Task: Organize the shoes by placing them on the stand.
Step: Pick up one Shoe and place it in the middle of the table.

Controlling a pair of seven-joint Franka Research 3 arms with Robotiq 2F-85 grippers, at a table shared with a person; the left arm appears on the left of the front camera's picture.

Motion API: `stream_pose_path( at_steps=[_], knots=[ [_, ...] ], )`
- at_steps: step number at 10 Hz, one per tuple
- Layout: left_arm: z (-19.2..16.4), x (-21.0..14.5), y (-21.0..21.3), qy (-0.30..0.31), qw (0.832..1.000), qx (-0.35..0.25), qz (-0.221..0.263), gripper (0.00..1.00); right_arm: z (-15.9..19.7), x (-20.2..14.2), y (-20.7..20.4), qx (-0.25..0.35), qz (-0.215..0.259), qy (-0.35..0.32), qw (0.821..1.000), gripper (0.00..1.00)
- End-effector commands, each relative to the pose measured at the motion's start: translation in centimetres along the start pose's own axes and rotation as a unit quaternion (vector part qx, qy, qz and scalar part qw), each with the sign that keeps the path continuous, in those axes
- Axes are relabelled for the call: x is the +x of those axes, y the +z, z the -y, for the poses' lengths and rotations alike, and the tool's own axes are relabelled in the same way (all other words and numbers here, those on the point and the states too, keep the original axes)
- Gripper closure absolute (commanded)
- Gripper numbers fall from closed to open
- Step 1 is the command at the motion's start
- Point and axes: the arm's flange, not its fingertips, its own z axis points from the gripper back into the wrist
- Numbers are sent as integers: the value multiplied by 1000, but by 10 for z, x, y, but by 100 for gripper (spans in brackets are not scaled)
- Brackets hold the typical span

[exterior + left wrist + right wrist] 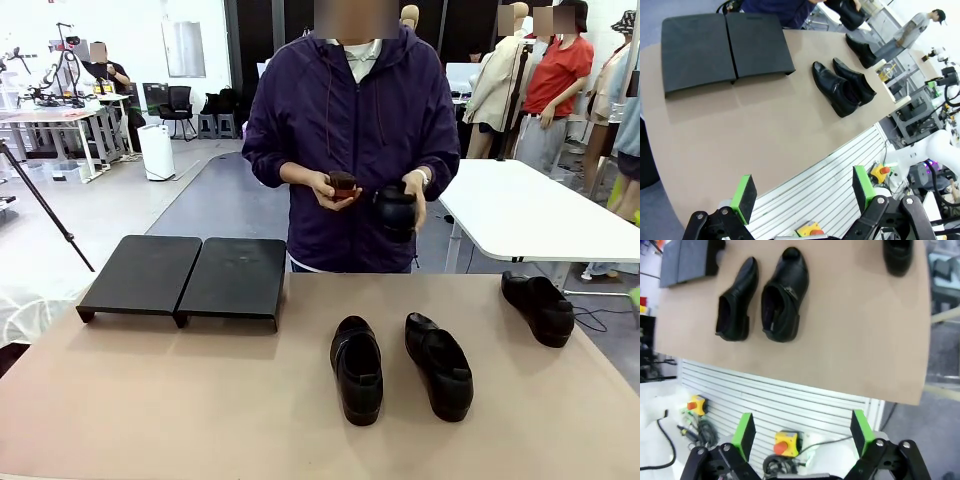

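The black stand [185, 275] sits at the table's far left with nothing on it. Two black shoes [357, 368] [438, 364] lie side by side at the middle, and a third shoe [538, 307] lies at the far right. The person holds a fourth shoe [395, 210] in one hand and a small brown round object [343, 184] in the other. My left gripper [804, 187] hangs open and empty off the table's near edge, far from the stand [722, 47] and the shoe pair [832, 89]. My right gripper [802, 432] is likewise open and empty, short of the shoes [737, 300] [785, 295].
A white table [530, 210] stands behind at the right and a tripod leg [40, 200] at the left. Below the table's near edge are a ribbed white panel [790, 400] and a yellow box with a red button [781, 442].
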Motion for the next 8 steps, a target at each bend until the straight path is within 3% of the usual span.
stream_pose_path(
  at_steps=[1, 3, 5, 7, 8],
  knots=[
    [0, 1, -1, -8, 1000, -7, 5, 0, -36, 21, -30, 0, -12, -29, 1000, 0],
    [0, 1, -1, -8, 1000, -7, 5, 0, -82, 30, -58, -5, -7, -19, 1000, 0],
    [0, 1, -1, -8, 1000, -7, 5, 0, -123, 23, -85, -12, -47, 19, 999, 0],
    [0, 1, -1, -8, 1000, -7, 5, 0, -126, 10, -76, -11, -36, 26, 999, 0],
    [0, 1, -1, -8, 1000, -7, 5, 0, -110, 12, -64, -17, -13, -7, 1000, 0]
  ],
)
